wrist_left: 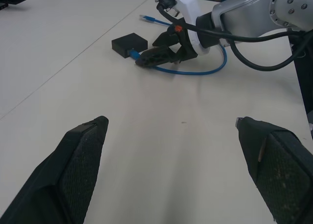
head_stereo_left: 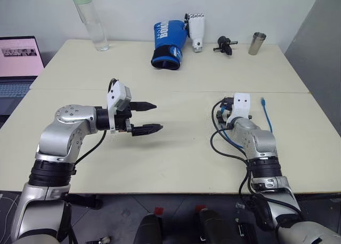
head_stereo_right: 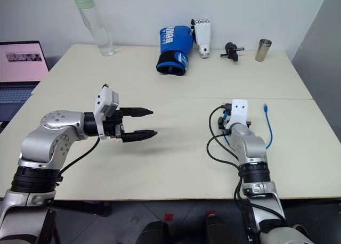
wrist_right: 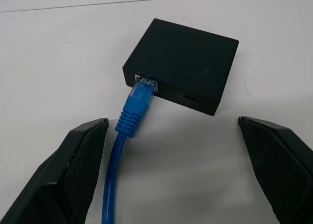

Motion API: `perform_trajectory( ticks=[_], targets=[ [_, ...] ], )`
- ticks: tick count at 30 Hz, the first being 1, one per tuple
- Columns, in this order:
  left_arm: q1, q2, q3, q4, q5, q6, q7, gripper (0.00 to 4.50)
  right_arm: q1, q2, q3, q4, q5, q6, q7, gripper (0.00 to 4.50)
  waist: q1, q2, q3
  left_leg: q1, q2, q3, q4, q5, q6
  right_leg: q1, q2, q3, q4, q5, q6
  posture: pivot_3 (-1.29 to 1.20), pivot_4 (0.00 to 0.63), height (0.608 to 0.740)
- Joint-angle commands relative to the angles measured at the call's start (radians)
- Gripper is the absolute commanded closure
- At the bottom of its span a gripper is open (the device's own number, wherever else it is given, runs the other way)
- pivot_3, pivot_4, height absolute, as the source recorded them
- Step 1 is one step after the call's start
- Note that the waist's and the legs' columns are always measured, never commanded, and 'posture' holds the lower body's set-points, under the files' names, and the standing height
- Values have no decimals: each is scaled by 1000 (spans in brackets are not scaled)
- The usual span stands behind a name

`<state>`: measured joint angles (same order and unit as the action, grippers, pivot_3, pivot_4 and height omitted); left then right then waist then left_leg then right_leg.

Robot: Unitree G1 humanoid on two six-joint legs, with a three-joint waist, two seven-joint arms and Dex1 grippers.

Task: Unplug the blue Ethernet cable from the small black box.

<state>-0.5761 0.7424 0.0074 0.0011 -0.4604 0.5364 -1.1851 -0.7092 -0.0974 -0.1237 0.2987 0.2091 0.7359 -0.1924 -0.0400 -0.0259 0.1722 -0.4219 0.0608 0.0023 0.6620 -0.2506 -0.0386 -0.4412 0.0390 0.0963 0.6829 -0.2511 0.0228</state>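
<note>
The small black box (wrist_right: 183, 62) lies flat on the cream table (head_stereo_left: 176, 153) at the right. The blue Ethernet cable (wrist_right: 137, 104) is plugged into a port on the box's near edge; the cord curls back under my right arm, and its free end (head_stereo_left: 263, 101) lies further right. My right gripper (wrist_right: 169, 122) is open and low over the table. Its fingers stand to either side of the plug and the box, touching neither. My left gripper (head_stereo_left: 157, 116) hovers open and empty over the table's middle, pointing right. In the left wrist view, the box (wrist_left: 129, 44) sits just ahead of the right gripper (wrist_left: 156, 50).
Along the table's far edge stand a clear bottle (head_stereo_left: 90, 17), a blue boxing glove (head_stereo_left: 168, 44), a white robotic hand (head_stereo_left: 196, 31), a black knobbed gadget (head_stereo_left: 224, 45) and a metal cup (head_stereo_left: 257, 43). A laptop (head_stereo_left: 18, 57) sits at far left. A seam crosses the tabletop.
</note>
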Motion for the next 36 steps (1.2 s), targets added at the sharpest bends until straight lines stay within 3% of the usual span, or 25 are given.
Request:
perform_trajectory(
  ticks=[1,10,15,26,36],
  targets=[
    [-11,13,25,-34,-17,7,8,50,-57,26,-32,70,2,-79,11,0,-3,0,0,0,0,0,0,0,0,0,0,0,0,0,0,0,150,740],
    [-46,13,14,-9,-9,5,5,50,-112,51,-49,162,-18,-131,-17,0,-10,0,0,0,0,0,0,0,0,0,0,0,0,0,0,0,150,740],
    [-52,15,13,-13,-11,12,3,0,-102,74,-30,133,-40,-109,-32,929,-13,0,0,0,0,0,-1,0,0,0,0,0,0,0,0,0,150,740],
    [-37,13,19,-27,-17,23,9,0,42,152,31,-183,-62,129,-45,929,-16,0,0,0,0,-1,-1,0,0,0,0,-1,0,0,0,0,150,740],
    [-51,14,18,-14,-15,24,13,0,-11,139,7,-18,-97,22,-33,929,-17,0,-1,1,0,-1,-1,0,0,0,0,0,0,0,0,0,150,740]
  ],
)
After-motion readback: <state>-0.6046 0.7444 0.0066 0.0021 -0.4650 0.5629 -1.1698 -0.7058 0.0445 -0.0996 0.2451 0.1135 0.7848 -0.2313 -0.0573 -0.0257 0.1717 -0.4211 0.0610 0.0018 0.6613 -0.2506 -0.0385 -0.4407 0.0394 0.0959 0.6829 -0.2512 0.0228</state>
